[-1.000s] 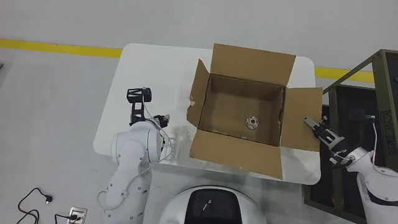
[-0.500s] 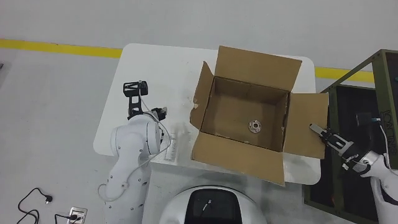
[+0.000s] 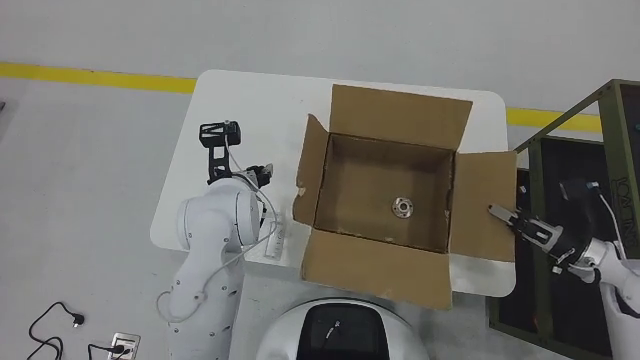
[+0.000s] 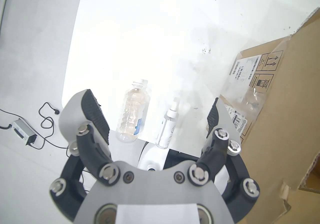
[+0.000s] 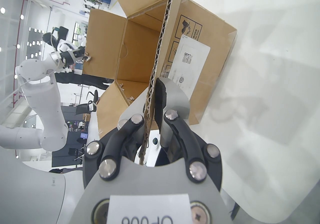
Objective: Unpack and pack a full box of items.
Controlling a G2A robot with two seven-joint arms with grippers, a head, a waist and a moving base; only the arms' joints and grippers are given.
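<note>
The open cardboard box (image 3: 385,260) stands mid-table with its four flaps spread. A small round metal part (image 3: 402,205) lies on its floor. My right gripper (image 3: 506,217) is at the box's right side, shut on the edge of the right flap (image 3: 485,200); in the right wrist view the flap's corrugated edge (image 5: 165,35) runs between the pads of this gripper (image 5: 151,96). My left gripper (image 3: 218,134) hangs open over the table left of the box, holding nothing; the left wrist view has its open fingers (image 4: 96,115) above a clear bottle (image 4: 132,120) and a white spray bottle (image 4: 170,127).
Both bottles lie near the table's front edge, left of the box wall (image 4: 275,110); the spray bottle (image 3: 279,241) sits beside the left arm. The white table (image 3: 250,100) is bare at its back left. A dark metal rack (image 3: 600,160) stands off the table's right end.
The box has turned and slid a little to the left and toward the front, with my right gripper still on its flap. My left gripper has shifted slightly toward the back.
</note>
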